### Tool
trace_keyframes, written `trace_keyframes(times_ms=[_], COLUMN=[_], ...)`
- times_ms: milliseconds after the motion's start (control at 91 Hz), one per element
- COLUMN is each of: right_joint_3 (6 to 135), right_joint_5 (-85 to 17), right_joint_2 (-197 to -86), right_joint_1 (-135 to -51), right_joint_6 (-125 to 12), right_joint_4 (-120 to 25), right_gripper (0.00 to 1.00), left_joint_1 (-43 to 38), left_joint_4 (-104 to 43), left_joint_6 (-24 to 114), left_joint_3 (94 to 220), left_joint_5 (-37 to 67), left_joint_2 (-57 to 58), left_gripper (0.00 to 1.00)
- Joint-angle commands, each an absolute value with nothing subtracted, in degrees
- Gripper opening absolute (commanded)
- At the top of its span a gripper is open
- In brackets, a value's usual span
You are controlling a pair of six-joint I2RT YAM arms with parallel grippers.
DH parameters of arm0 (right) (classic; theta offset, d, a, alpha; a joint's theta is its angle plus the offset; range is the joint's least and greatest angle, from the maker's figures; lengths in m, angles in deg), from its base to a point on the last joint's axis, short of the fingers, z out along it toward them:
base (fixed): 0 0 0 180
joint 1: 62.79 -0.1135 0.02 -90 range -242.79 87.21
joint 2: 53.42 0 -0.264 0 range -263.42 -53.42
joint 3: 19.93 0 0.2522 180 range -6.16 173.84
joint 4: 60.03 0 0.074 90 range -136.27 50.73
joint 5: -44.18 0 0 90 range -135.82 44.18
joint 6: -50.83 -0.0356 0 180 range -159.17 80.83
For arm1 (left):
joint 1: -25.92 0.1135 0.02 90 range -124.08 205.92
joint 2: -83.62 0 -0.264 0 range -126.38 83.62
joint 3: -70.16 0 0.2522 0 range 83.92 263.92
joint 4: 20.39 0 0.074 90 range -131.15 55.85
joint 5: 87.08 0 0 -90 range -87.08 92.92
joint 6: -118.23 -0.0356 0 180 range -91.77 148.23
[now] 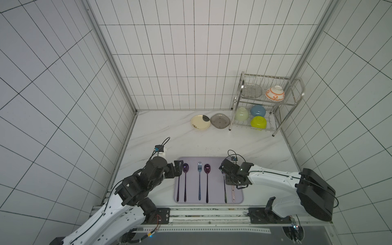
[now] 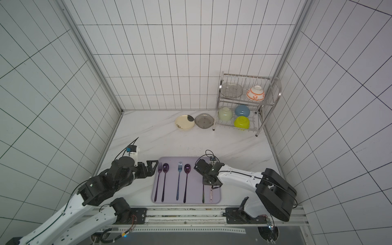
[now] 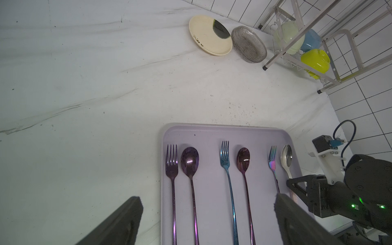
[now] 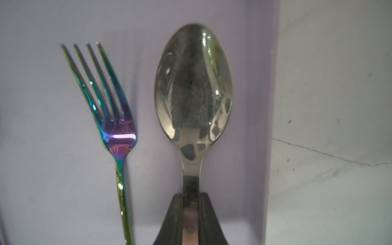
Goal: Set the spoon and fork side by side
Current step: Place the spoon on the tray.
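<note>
On the tray (image 4: 31, 148), our right gripper (image 4: 191, 198) pinches the spoon (image 4: 193, 84) beside the fork (image 4: 118, 135); left gripper (image 3: 207, 198) wide open, empty. Next, we judge: release.

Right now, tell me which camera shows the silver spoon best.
Right wrist: the silver spoon fills the frame, right gripper shut on its neck. Left wrist shows it small; both top views show only its handle.

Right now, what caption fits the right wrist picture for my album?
Right gripper pinches the silver spoon beside the rainbow fork on the lilac tray.
</note>
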State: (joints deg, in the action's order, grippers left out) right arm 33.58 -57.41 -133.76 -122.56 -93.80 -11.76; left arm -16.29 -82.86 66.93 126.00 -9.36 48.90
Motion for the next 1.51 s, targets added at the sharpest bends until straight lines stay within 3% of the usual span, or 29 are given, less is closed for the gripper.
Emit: trace_keyframes(times_ms=[0, 220, 769, 1308, 1495], right_joint_3=[33.8, 34.4, 35.1, 42.2, 46.7], right_joint_5=[-57.9, -57.8, -56.7, -60.4, -59.9], right_joint_2=[-135.1, -134.5, -136.0, -128.7, -129.3], right_joint_1=[-123.0, -123.0, -123.2, -124.0, -124.7], right_joint_6=[-93.1, -92.4, -91.3, -90.6, -89.9], right_joint_4=[-11.4, -10.7, -12.0, -0.2, 1.1], right_gripper=[0.1, 0.18, 0.13, 0.42, 0.44], left_joint_1=[-16.3, -16.3, -16.3, -16.3, -16.3], left_joint_4=[-82.9, -82.9, -82.7, -84.1, -84.9], left_joint_6=[66.5, 66.6, 66.5, 69.0, 73.5], left_joint_3=[125.5, 125.4, 125.3, 125.5, 124.6], left_joint_5=[-9.9, -10.0, -9.9, -11.0, -7.9], left_joint_2=[49.3, 49.4, 49.2, 47.9, 44.0], left_gripper=[0.98, 0.98, 0.99, 0.98, 0.98])
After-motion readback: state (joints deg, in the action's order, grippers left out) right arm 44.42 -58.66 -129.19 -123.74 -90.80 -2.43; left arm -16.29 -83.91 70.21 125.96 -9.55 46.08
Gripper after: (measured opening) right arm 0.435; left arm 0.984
